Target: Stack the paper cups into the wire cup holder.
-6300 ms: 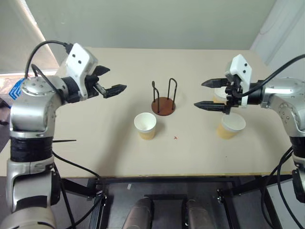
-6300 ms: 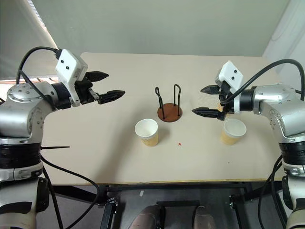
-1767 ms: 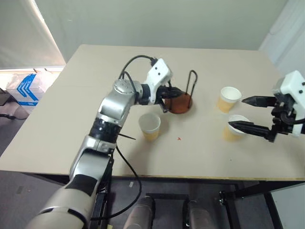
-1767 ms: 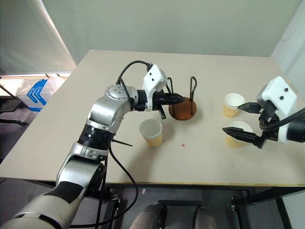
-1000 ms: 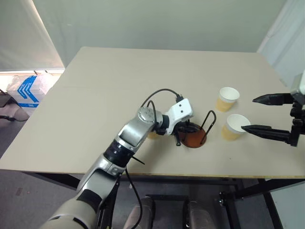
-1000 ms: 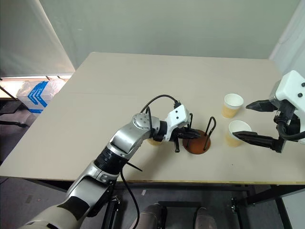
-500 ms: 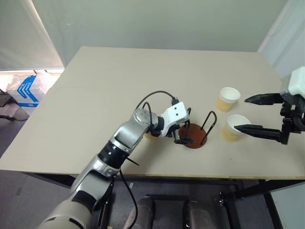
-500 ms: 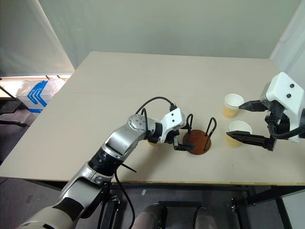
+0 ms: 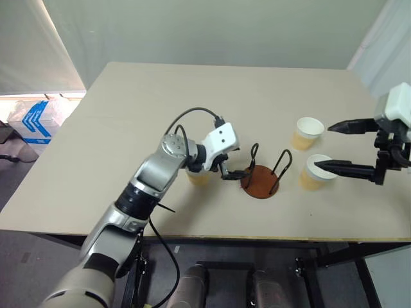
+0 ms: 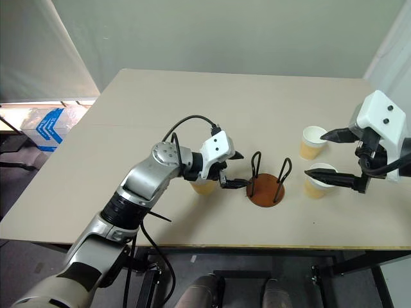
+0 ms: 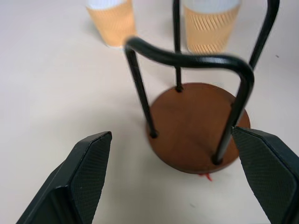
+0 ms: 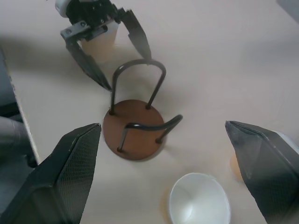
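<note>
now the wire cup holder (image 10: 266, 190) is left empty beside the wide-open left gripper (image 10: 236, 170); a paper cup (image 10: 318, 180) (below the wide-open right gripper (image 10: 341, 157)) must be grasped next.

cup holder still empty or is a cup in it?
Empty. The wire cup holder shows bare brown base between its loops; all three paper cups stand on the table.

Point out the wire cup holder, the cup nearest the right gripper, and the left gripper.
wire cup holder (image 9: 259, 185), left eye view, on its brown disc base.
nearest paper cup (image 9: 312, 180), left eye view, on its tan side.
left gripper (image 10: 236, 169), right eye view, midway between its open fingertips.
</note>
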### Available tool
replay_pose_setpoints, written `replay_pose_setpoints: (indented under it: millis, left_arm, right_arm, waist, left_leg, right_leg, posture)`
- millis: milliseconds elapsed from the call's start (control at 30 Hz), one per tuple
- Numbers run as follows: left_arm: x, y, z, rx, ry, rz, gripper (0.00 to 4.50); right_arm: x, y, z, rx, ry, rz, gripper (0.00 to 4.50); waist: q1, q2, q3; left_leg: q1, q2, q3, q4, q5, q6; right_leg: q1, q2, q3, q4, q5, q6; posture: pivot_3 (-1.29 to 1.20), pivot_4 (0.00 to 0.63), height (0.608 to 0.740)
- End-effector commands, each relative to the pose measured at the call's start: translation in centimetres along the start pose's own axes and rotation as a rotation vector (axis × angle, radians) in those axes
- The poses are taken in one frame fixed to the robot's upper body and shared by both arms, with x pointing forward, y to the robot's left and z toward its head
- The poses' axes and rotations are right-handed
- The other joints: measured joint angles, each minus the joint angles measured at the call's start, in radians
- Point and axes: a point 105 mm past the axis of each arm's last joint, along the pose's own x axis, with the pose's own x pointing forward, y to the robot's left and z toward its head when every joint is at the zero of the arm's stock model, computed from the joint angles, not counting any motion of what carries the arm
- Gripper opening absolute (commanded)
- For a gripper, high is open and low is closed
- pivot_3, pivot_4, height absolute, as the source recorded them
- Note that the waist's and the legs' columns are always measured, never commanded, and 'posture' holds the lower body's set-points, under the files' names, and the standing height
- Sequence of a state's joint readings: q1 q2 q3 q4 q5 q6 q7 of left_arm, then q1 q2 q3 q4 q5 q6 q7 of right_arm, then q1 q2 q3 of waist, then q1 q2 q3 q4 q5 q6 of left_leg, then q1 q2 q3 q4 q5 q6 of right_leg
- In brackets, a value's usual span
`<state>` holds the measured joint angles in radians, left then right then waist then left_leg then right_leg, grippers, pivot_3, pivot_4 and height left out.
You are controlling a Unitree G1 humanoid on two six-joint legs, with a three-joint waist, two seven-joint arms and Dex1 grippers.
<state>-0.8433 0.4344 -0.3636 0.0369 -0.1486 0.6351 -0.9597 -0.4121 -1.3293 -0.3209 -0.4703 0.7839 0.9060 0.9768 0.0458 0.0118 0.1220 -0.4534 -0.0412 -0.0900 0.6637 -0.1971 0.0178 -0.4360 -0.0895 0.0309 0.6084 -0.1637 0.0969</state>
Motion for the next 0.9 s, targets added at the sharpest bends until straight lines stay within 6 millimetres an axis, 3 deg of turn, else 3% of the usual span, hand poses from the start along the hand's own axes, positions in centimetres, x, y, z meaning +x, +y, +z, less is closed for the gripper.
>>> replay_pose_setpoints:
  millis: [33, 133, 300, 467, 700, 900]
  left_arm:
    - [-2.5, 1.3, 3.5, 0.057, -0.104, 0.030, 4.47]
    - [-5.2, 3.1, 6.6, 0.013, -0.260, 0.104, 4.47]
    - [-6.7, 1.7, 8.9, -0.073, -0.401, 0.034, 4.47]
    - [-7.5, 1.2, 8.3, -0.072, -0.379, 0.056, 4.47]
    - [-9.3, 1.7, 7.4, -0.017, -0.331, 0.088, 4.47]
    - [-10.1, 2.0, 6.5, -0.008, -0.306, 0.131, 4.47]
  right_arm:
    - [0.0, -1.7, 0.9, -0.074, -0.019, -0.059, 4.50]
    - [1.5, -3.2, 1.3, -0.104, -0.041, -0.072, 4.50]
    - [2.3, -3.6, 1.1, -0.124, -0.020, -0.028, 4.50]
    - [3.3, -5.3, 0.4, -0.163, 0.036, -0.054, 4.50]
    - [7.2, -8.9, -1.7, -0.266, 0.174, -0.091, 4.50]
    - [10.6, -10.7, -2.7, -0.287, 0.233, -0.084, 4.50]
  waist:
    - [-0.001, 0.000, 0.000]
    - [-0.009, -0.001, 0.000]
    - [-0.008, 0.000, 0.000]
    - [-0.012, 0.000, 0.000]
    - [-0.022, 0.001, 0.001]
    - [-0.027, 0.002, 0.001]
  left_leg:
    - [0.000, 0.000, 0.000, 0.000, 0.000, 0.000]
    - [0.001, 0.000, 0.000, 0.000, 0.000, 0.000]
    - [0.000, 0.000, -0.001, -0.001, 0.001, 0.000]
    - [0.000, 0.001, 0.000, 0.000, 0.000, -0.001]
    - [0.002, 0.002, -0.002, -0.001, -0.002, 0.001]
    - [0.002, 0.002, -0.004, -0.002, 0.000, 0.004]
  right_leg:
    - [0.000, 0.000, 0.000, 0.000, 0.001, -0.001]
    - [0.000, 0.000, 0.000, 0.000, 0.003, 0.000]
    - [0.000, 0.000, -0.001, 0.000, 0.005, 0.003]
    - [0.000, 0.000, -0.001, 0.000, 0.004, 0.001]
    - [-0.001, 0.000, -0.003, 0.000, 0.007, -0.006]
    - [-0.002, 0.000, -0.003, 0.001, 0.009, -0.017]
  posture:
    - [0.00, 0.150, 0.740]
    - [0.00, 0.150, 0.740]
    - [0.00, 0.150, 0.740]
    - [0.00, 0.150, 0.740]
    - [0.00, 0.150, 0.740]
    - [0.00, 0.150, 0.740]
